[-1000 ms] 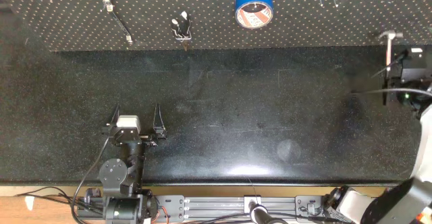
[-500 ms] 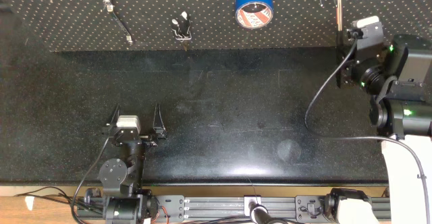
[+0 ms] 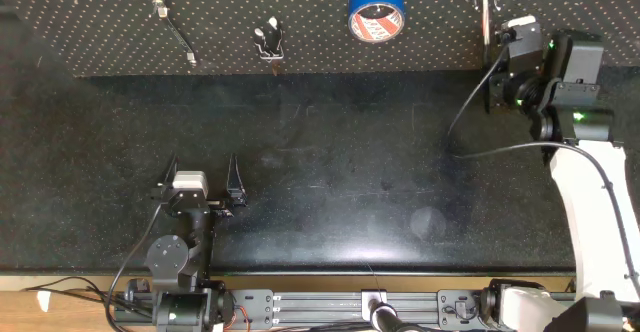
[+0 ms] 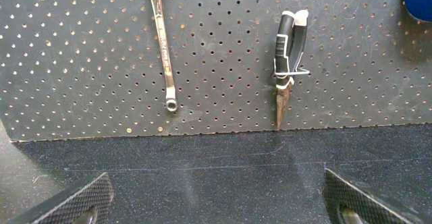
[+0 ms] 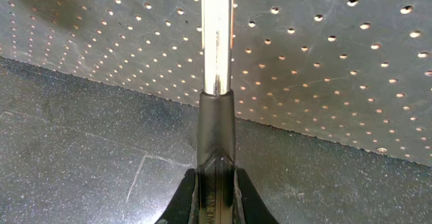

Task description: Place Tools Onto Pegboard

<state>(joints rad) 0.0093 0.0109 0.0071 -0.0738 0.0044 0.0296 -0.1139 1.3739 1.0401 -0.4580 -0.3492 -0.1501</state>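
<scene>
My right gripper [image 3: 496, 50] is shut on the black handle of a hammer [image 3: 487, 7], held upright against the pegboard [image 3: 80, 12]. The hammer's head is near the board's upper right, where a metal hook hangs; I cannot tell if it rests on the hook. In the right wrist view the shiny hammer shaft [image 5: 217, 48] rises from my right gripper [image 5: 216, 193] in front of the board. My left gripper [image 3: 204, 162] stands open and empty low on the table; its fingertips [image 4: 74, 200] show in its wrist view.
A wrench [image 3: 177, 32] [image 4: 163, 48], black-handled pliers [image 3: 268, 42] [image 4: 289, 55] and a blue tape roll [image 3: 376, 10] hang on the pegboard. The black table [image 3: 350, 172] spreads between the arms.
The right arm swung from the table's right edge leftward and up to the pegboard, carrying the hammer. The hammer's head now sits at the upper right hook. The left arm has not moved.
</scene>
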